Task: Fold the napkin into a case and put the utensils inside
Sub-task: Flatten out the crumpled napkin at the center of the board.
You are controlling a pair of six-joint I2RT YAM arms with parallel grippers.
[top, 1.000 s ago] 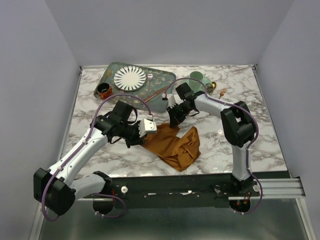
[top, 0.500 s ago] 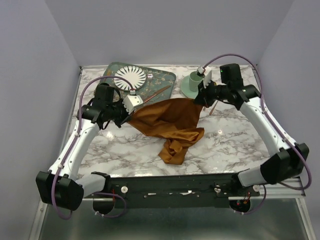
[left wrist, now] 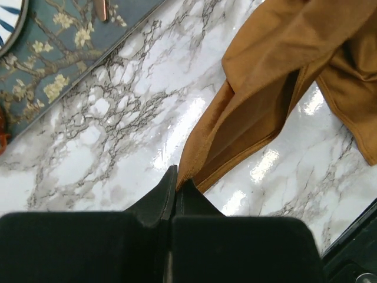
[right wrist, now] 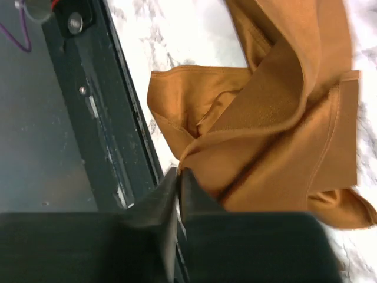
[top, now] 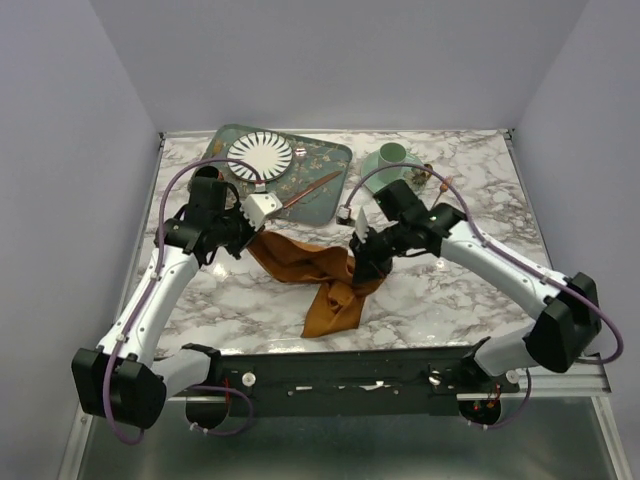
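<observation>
The rust-orange napkin hangs bunched between my two grippers, one end trailing onto the marble near the front edge. My left gripper is shut on one of its corners; the left wrist view shows the jaws pinching the cloth. My right gripper is just opening at another edge, as the right wrist view shows with the cloth draped below. No case shape shows. One copper utensil lies on the tray. Another copper piece lies by the green cup.
A green patterned tray at the back holds a white striped plate. A green cup on a saucer stands at the back right. The dark front rail lies just below my right gripper.
My right gripper has swung from the back right to the centre front with its napkin edge. The napkin, spread wide before, is now bunched. My left gripper has also moved.
</observation>
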